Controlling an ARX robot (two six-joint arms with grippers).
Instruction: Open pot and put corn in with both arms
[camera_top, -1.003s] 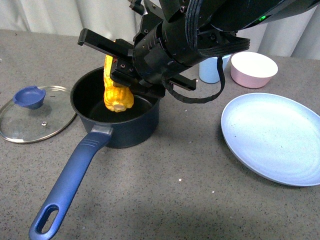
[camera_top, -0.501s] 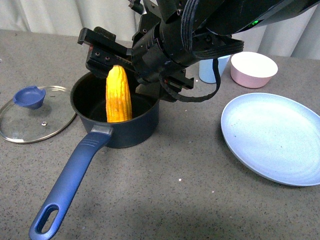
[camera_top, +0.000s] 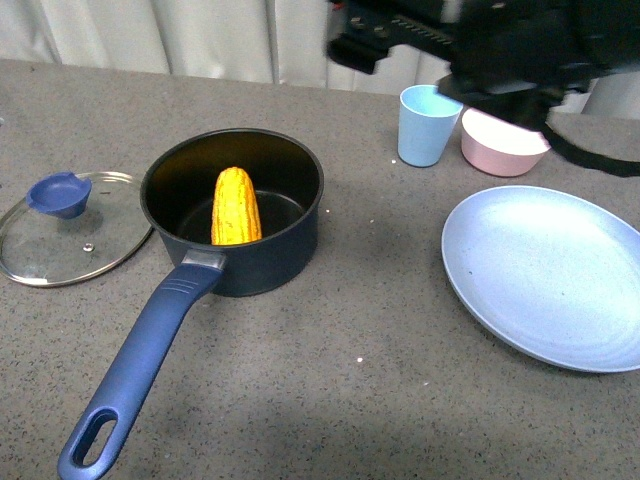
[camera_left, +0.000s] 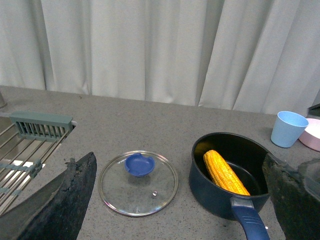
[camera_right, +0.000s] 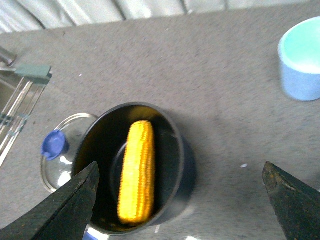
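Corn (camera_top: 235, 206) leaning inside open pot (camera_top: 290, 240), ribbed yellow cob against black interior. Glass lid (camera_top: 70, 228) flat on speckled grey table (camera_top: 350, 380) just left, near sink edge. Right tool (camera_right: 180, 200) spread wide, empty, behind and right of pot. Left tool (camera_left: 185, 200) likewise wide apart, seemingly empty.

Corn (camera_top: 236, 206) inside pot (camera_top: 232, 212), leaning on near wall. Glass lid (camera_top: 70, 226) w/ blue knob on table left of pot. Right arm (camera_top: 500, 40) blurred up top, over blue cup (camera_top: 424, 125) & pink bowl (camera_top: 503, 141). Blue plate (camera_top: 550, 275) at right.
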